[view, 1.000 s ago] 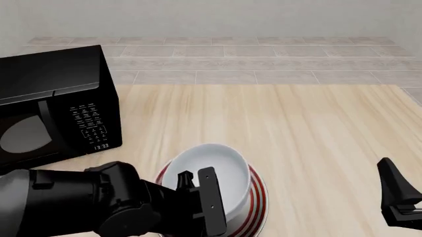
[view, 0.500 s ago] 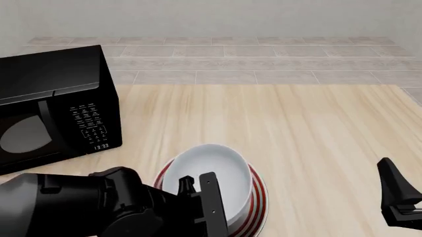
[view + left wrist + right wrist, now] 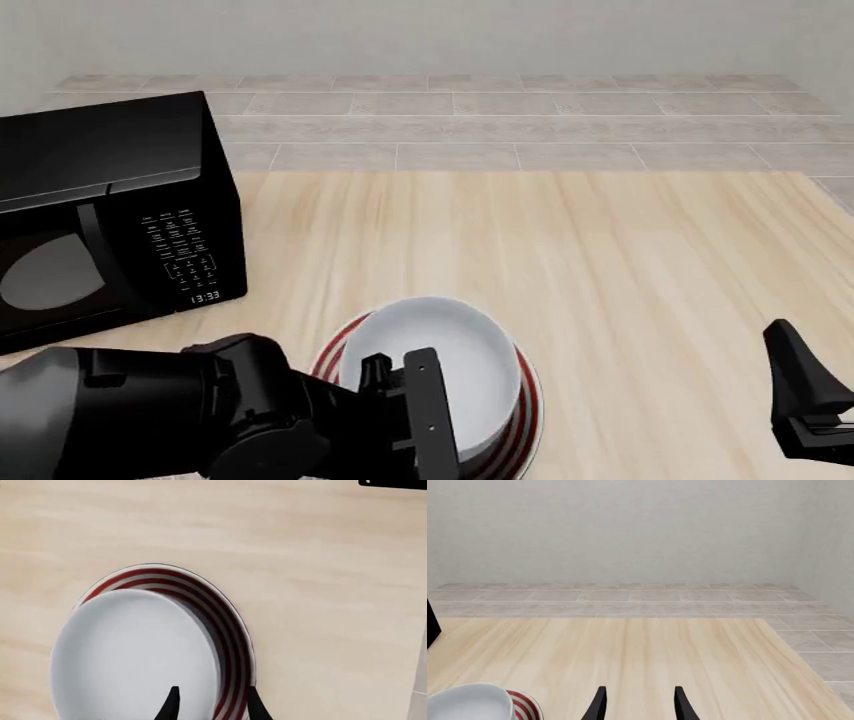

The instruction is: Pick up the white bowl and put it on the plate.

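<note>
- Two claws are in view; the left claw (image 3: 210,707) has its fingers straddling the near rim of the white bowl (image 3: 133,655), one fingertip inside the bowl and the other outside its wall.
- Left claw state: the two fingertips (image 3: 172,706) stand a small gap apart with the bowl's rim between them; whether they press on the rim cannot be told from these views.
- White bowl: it sits on the plate (image 3: 227,630), offset, and the red rings show on both the left and the right of it.
- Bowl contents: the interior is plain glossy white, with only the claw fingertip inside.
- Front view: the left arm (image 3: 174,420) comes in from the lower left and covers the near-left part of the bowl (image 3: 447,365) and plate (image 3: 527,400).
- Plate: it lies flat on the wooden table (image 3: 601,260), near the front edge, with its red-ringed rim visible on the right of the bowl.
- Right claw (image 3: 637,705): its fingers stand apart with nothing between them, above bare table, well apart from the bowl.
- Right wrist view: the bowl (image 3: 470,702) and a strip of the plate (image 3: 526,705) appear at one corner.
- Microwave (image 3: 107,215): a black unit stands at the far left of the table, door closed, apart from the plate.
</note>
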Tool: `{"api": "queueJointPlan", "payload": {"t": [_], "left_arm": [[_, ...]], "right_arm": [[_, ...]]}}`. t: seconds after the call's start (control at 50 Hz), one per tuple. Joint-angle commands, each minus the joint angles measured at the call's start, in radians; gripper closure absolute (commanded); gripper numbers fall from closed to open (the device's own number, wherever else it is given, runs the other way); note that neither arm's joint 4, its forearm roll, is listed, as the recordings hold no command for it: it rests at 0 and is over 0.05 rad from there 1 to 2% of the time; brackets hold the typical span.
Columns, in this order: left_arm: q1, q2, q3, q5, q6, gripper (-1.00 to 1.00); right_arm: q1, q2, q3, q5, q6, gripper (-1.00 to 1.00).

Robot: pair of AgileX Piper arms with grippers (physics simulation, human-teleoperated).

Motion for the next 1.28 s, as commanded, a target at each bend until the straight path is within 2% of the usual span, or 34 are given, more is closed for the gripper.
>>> {"api": "queueJointPlan", "payload": {"t": [0.02,0.4,0.74,1.28], "left_arm": [[0.007,-0.018,-0.003,0.026,0.008,-1.00],[0.031,-0.142,0.007,0.128,0.039,-1.00],[0.072,-0.332,0.028,0.253,0.083,-1.00],[0.100,-0.572,0.061,0.370,0.105,-1.00]], "right_arm": [[0.000,0.000,0.000,0.000,0.000,-1.00],[0.000,0.000,0.000,0.000,0.000,-1.00],[0.000,0.000,0.000,0.000,0.000,-1.00],[0.000,0.000,0.000,0.000,0.000,-1.00]]}}
